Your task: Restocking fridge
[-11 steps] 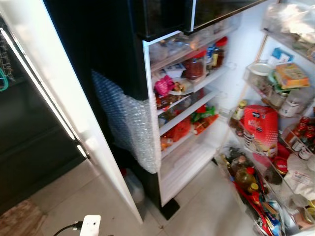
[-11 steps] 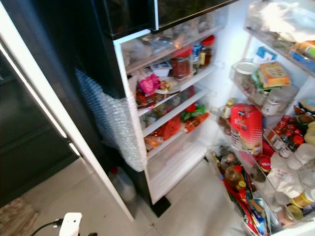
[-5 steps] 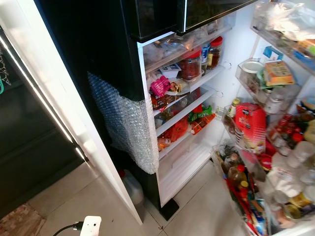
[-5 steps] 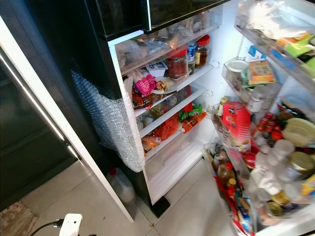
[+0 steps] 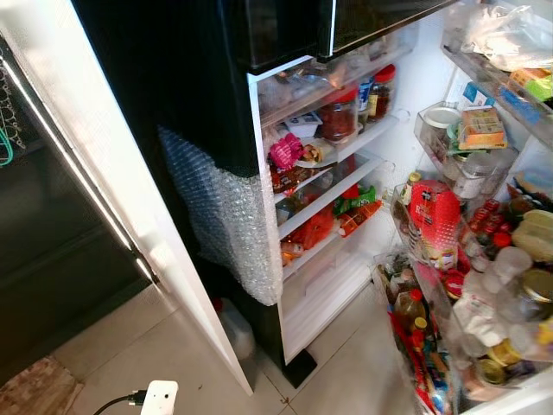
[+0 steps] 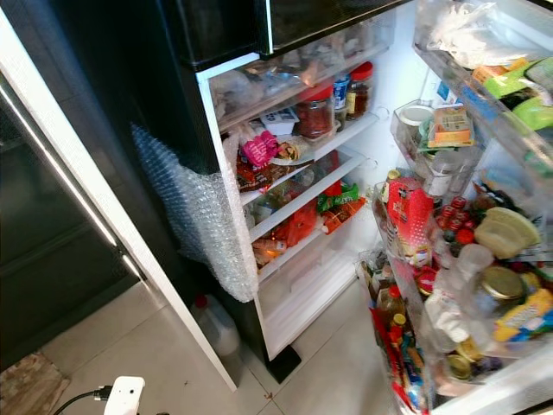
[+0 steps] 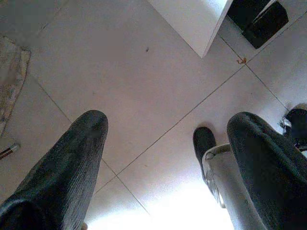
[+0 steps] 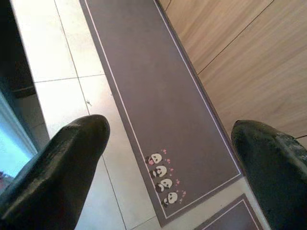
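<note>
Fridge [image 5: 346, 164] stands open ahead; shelves packed w/ jars, packets, a pink bag. Vs 1 s ago the fridge door has swung a bit: door rack [image 5: 471, 285] on the right now shows more bottles and lids, closer in, and the red carton [image 5: 435, 220] sits further left in frame. That's the door swinging, not the camera; shelf contents look unchanged. Judging by this, robot is still swinging the fridge door, no stocking begun yet.

Left gripper [image 7: 168, 163] hangs low over pale floor tiles, fingers spread wide, nothing between them; fridge base corner lies well beyond the tips. Right gripper [image 8: 168, 167] also wide apart and empty, pointing down at a grey panda-print mat [image 8: 158, 110] beside wooden cabinet fronts.

Bubble wrap [image 5: 226, 216] is stuck on the fridge's black side; white cabled camera housing on the robot's left gripper.
</note>
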